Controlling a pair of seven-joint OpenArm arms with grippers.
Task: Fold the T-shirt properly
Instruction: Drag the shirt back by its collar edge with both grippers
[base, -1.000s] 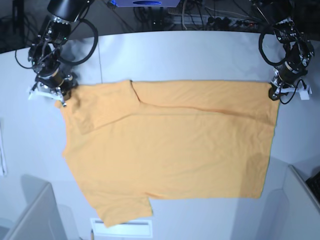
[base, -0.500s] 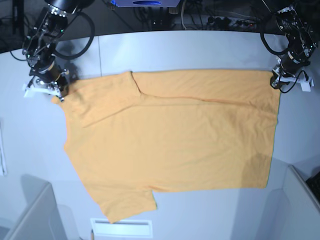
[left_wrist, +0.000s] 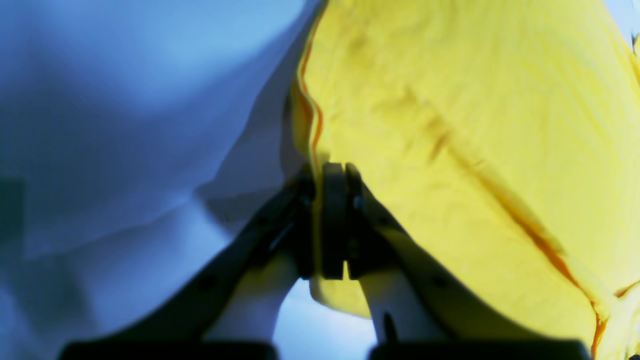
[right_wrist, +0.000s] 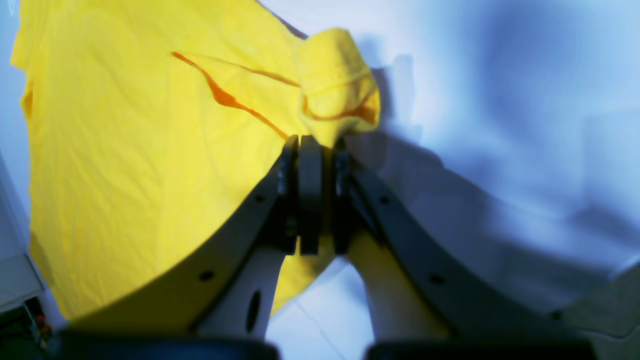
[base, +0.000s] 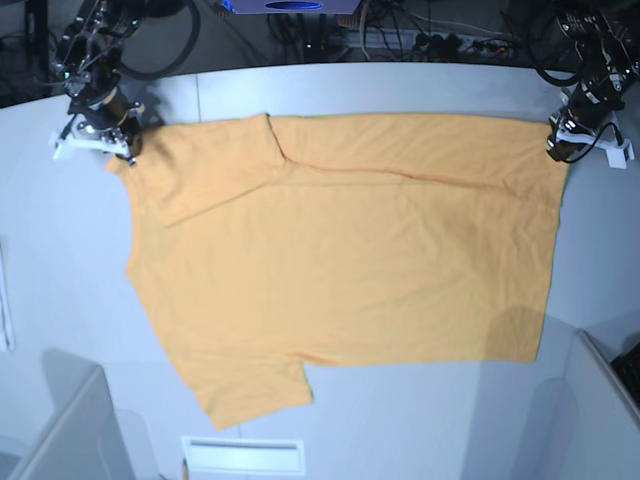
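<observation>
The light-orange T-shirt (base: 340, 250) lies spread over the white table (base: 400, 90), one sleeve pointing to the near left and a folded flap along its far edge. My right gripper (base: 122, 155) is shut on the shirt's far left corner; in the right wrist view its jaws (right_wrist: 312, 165) pinch bunched yellow cloth (right_wrist: 150, 125). My left gripper (base: 553, 152) is shut on the far right corner. The left wrist view shows that gripper (left_wrist: 334, 172) clamped over the hemmed edge of the T-shirt (left_wrist: 475, 125).
Cables and a power strip (base: 440, 40) run behind the table's far edge. Grey bins stand at the near left (base: 60, 430) and near right (base: 600, 410). A white slotted panel (base: 245, 455) lies at the front edge.
Both grippers have drawn the shirt's far corners away from the camera toward the back of the table. The whole shirt slid back with them and lies flatter.
</observation>
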